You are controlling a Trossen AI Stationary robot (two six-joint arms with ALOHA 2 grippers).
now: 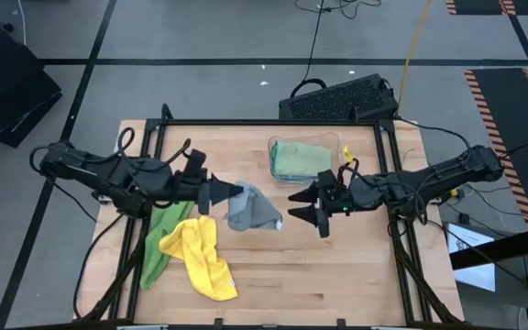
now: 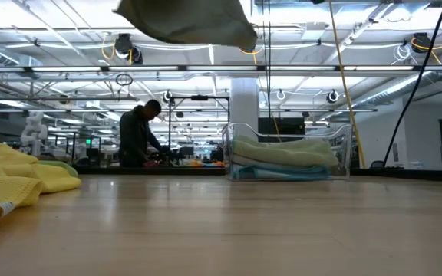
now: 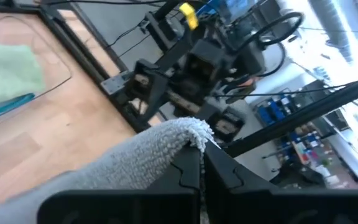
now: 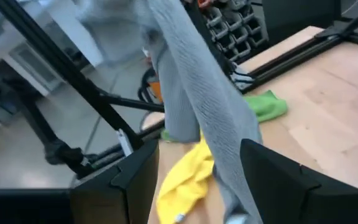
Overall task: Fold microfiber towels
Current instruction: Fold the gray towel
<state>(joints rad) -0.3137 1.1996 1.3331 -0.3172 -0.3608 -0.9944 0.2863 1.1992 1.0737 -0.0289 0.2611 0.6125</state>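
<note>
Nowhere legible writing; left gripper point(image 1: 230, 192) fingers pinch grey towel point(image 1: 253, 210).

No legible text (any view)

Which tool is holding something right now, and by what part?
The left tool is shut on a corner of the grey towel, which hangs in the air. The right tool is open beside the towel, holding nothing.

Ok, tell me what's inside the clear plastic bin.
The clear bin holds folded towels: a sage green towel on top, a light blue edge beneath in the low view. Anything lower is covered.
</note>
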